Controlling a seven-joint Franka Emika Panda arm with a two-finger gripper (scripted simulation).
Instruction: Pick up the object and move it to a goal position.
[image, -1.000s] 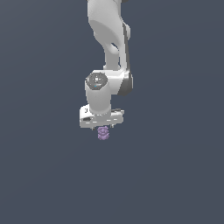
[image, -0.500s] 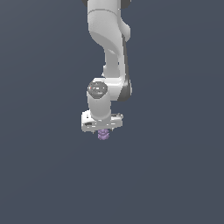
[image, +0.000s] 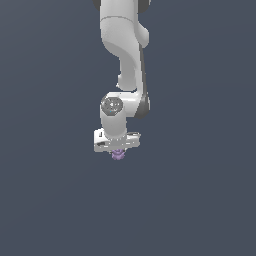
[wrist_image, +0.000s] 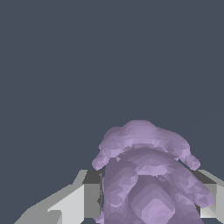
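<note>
Currently the gripper (image: 117, 151) is clamped on the object (image: 118, 155), a small lumpy pale purple item. Exterior view: the white arm (image: 124, 55) comes down from the top of frame, wrist pointing down, and the object pokes out just below the hand, between the fingertips. Only its lower part shows there; the rest is hidden by the hand.

Wrist view: the object (wrist_image: 146, 175) fills the space between the two fingers (wrist_image: 83, 199). Its knobbly sides touch the inner face of each finger, one finger on either side. The rounded upper lobe and two small side knobs stick out past the fingertips. The second finger is partly covered by the object, with its tip visible at the frame edge.

Background is flat dark grey-blue in both views. No surface edge or shadow visible under the object, so cannot tell whether it is resting on something or held clear. Goal position marker not visible in either view.
</note>
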